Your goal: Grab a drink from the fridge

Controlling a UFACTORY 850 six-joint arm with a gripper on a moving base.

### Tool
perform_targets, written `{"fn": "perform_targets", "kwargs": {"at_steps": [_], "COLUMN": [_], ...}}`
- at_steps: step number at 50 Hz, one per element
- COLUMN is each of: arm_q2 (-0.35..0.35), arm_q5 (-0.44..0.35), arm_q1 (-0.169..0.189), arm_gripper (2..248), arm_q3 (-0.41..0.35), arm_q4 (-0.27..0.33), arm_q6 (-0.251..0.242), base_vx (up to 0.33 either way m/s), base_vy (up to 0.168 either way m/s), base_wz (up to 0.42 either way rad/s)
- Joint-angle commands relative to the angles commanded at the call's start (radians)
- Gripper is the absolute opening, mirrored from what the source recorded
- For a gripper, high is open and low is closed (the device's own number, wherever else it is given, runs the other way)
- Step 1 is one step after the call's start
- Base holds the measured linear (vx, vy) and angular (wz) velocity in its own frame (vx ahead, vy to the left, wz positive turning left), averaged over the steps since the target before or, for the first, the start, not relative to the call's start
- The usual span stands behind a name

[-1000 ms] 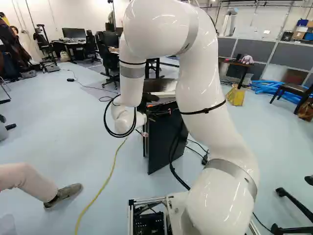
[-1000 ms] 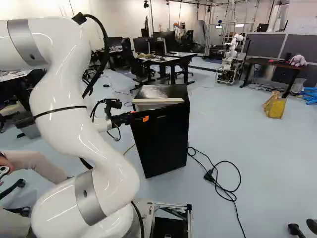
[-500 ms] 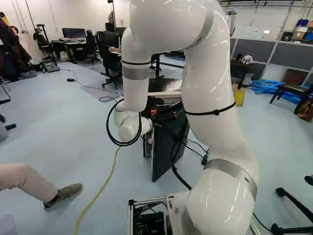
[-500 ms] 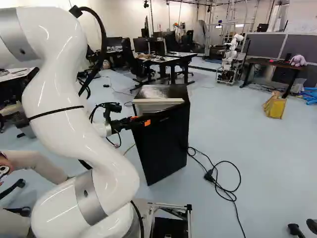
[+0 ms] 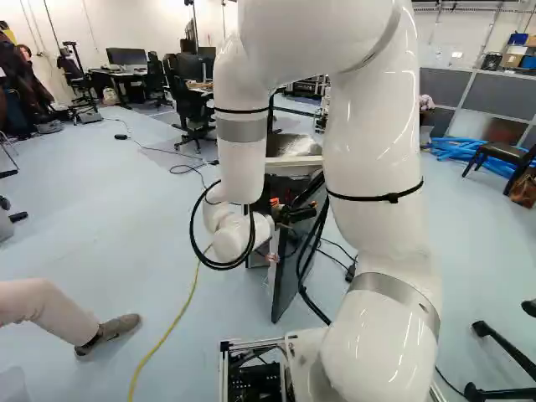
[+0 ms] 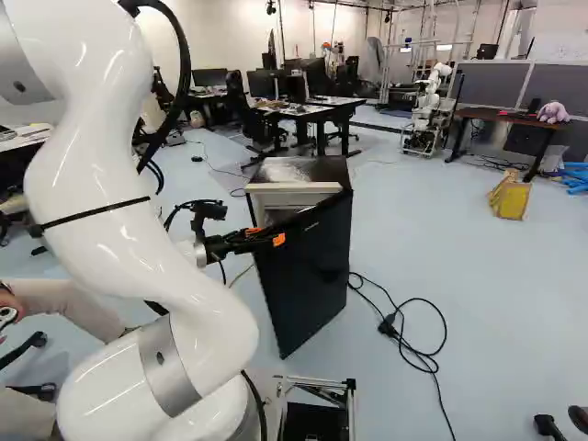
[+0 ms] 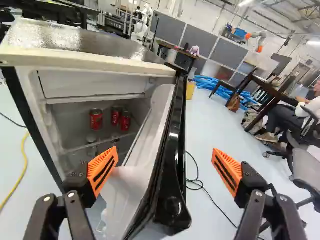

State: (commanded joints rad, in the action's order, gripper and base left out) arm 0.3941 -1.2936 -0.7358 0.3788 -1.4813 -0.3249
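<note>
My gripper (image 7: 164, 172) has its fingers spread wide, the part-open door (image 7: 176, 140) reaching between them. Three red cans (image 7: 96, 119) stand upright inside the fridge (image 7: 34, 100), ahead on the inner finger's side; I'd swing that door wider first. A black cable (image 6: 390, 325) lies beside the fridge.

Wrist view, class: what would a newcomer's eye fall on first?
Probably the open claw, its bright orange pads spread wide, with the opened black fridge door showing between them. Next, the three red cans inside the fridge, beyond the claw.
</note>
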Motion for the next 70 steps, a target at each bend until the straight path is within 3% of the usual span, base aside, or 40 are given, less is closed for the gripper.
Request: {"fn": "perform_targets", "kwargs": {"at_steps": [28,40,58,70], "arm_q2": [-0.075,-0.092,-0.099,-0.099], "arm_q5": [-0.013,-0.023,-0.037,-0.038], "arm_q1": [-0.043,-0.035,0.019,0.113], "arm_gripper": [247,247,247,247], "arm_q3": [-0.171,-0.226,-0.277,-0.265], "arm_q4": [-0.1,-0.15,-0.217,-0.226], "arm_q6": [0.0,0.0,0.0,0.0], "base_vx": [0.0,0.0,0.0,0.0], "base_vy": [0.0,0.0,0.0,0.0], "base_wz": [0.0,0.0,0.0,0.0]}}
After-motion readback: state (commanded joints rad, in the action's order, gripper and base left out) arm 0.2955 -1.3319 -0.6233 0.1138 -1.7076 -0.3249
